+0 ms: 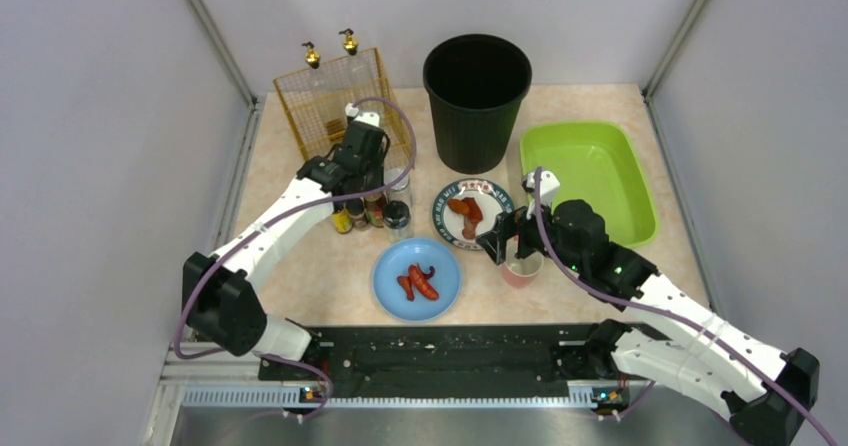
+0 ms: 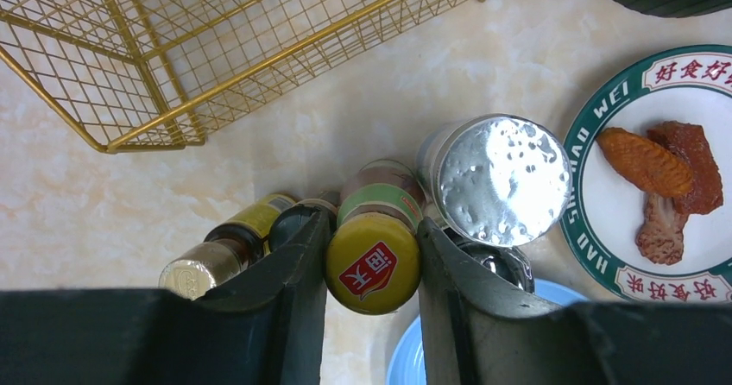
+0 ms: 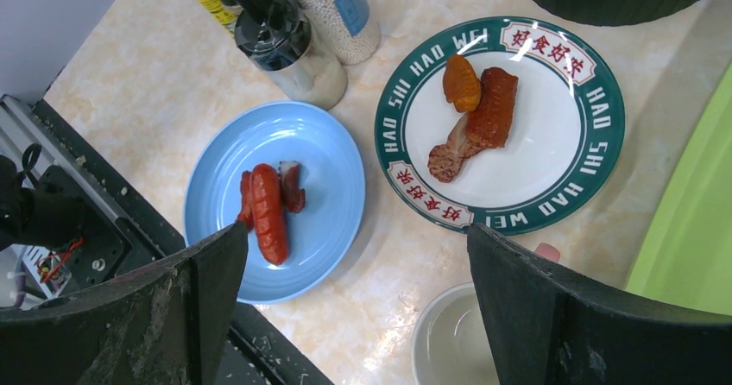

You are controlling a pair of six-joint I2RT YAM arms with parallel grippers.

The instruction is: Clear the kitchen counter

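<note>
One kitchen counter (image 1: 480, 301) holds two plates: a blue plate (image 3: 328, 169) near, carrying three red sausage pieces (image 3: 268, 212), and a green-rimmed plate (image 3: 526, 169) beyond it, carrying three pieces of cooked meat (image 3: 492, 109). One cup (image 3: 453, 342) sits near right. Far back: one black bin (image 1: 476, 126), one wire basket (image 1: 330, 106), one green tray (image 1: 590, 176), two gold-spouted bottles (image 1: 312, 56). Left: one yellow-lidded jar (image 2: 373, 268), one silver-topped shaker (image 2: 501, 178), one black-lidded jar (image 3: 276, 27), two small bottles (image 2: 229, 247).

left arm stretched forward, left gripper (image 2: 371, 230) clamped on yellow-capped bottle (image 2: 373, 266), right gripper (image 3: 356, 238) spread wide
</note>
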